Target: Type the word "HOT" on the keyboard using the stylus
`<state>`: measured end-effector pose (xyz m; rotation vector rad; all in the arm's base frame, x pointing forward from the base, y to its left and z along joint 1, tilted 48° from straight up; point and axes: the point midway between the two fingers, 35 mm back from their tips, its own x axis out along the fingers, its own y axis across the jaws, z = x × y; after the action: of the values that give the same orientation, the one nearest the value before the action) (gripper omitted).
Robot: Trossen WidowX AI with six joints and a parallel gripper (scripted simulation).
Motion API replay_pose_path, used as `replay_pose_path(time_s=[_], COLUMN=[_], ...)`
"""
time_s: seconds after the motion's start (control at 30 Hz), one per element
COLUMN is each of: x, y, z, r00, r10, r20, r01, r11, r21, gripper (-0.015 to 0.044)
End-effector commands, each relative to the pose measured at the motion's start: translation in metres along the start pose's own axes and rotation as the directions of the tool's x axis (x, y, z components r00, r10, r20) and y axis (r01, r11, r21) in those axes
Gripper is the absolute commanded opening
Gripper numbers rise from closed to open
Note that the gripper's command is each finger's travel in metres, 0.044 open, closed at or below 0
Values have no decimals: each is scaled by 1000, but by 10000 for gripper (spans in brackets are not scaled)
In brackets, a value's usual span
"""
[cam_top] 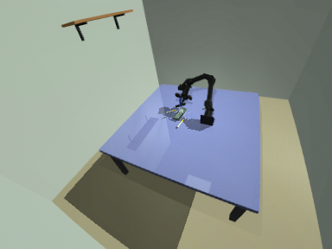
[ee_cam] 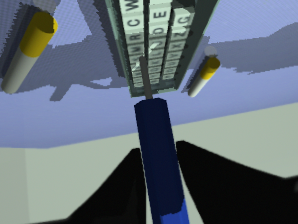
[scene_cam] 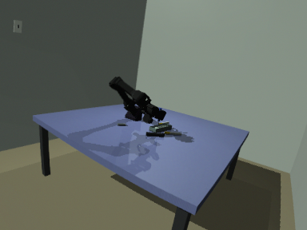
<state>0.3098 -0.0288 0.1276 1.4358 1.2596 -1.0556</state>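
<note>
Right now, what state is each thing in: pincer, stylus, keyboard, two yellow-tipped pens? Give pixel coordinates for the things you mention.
Pincer (ee_cam: pixel 158 152): shut on the stylus.
Stylus (ee_cam: pixel 154 135): held, slim tip pointing toward the keyboard; contact unclear.
Keyboard (cam_top: pixel 180 114) (scene_cam: pixel 161 128) (ee_cam: pixel 196 36): on the table, keys exposed; pressed or not, unclear.
Two yellow-tipped pens: lying beside the keyboard.

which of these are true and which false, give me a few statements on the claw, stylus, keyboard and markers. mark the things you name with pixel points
The claw (ee_cam: pixel 158 152) grips the blue stylus (ee_cam: pixel 159 135). True.
The stylus's thin tip points away from the keyboard (cam_top: pixel 180 114) (scene_cam: pixel 161 128) (ee_cam: pixel 112 42). False: it points toward the keyboard.
In the wrist view, a yellow-and-white marker shows on each side of the keyboard. True.
The table top (cam_top: pixel 216 151) (scene_cam: pixel 192 160) is red. False: it is blue.
The wall shelf (cam_top: pixel 99 18) is wooden-brown with black brackets. True.
</note>
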Motion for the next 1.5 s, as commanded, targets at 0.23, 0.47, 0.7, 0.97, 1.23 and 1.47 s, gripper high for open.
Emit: replay_pose_path(time_s=[0.23,0.47,0.7,0.97,1.23,1.47], x=[48,76,89,99,101,102], y=[-14,-27,-36,-35,-34,-34], z=[-31,-50,-58,-41,-38,-37], r00=[1000,1000,1000,1000,1000,1000], r10=[-7,-6,-5,-5,-5,-5], r20=[-2,-6,-9,-8,-7,-7], r01=[7,6,5,5,5,5], r11=[1000,1000,1000,1000,1000,1000], r21=[-1,0,0,0,0,0], gripper=[0,0,0,0,81,81])
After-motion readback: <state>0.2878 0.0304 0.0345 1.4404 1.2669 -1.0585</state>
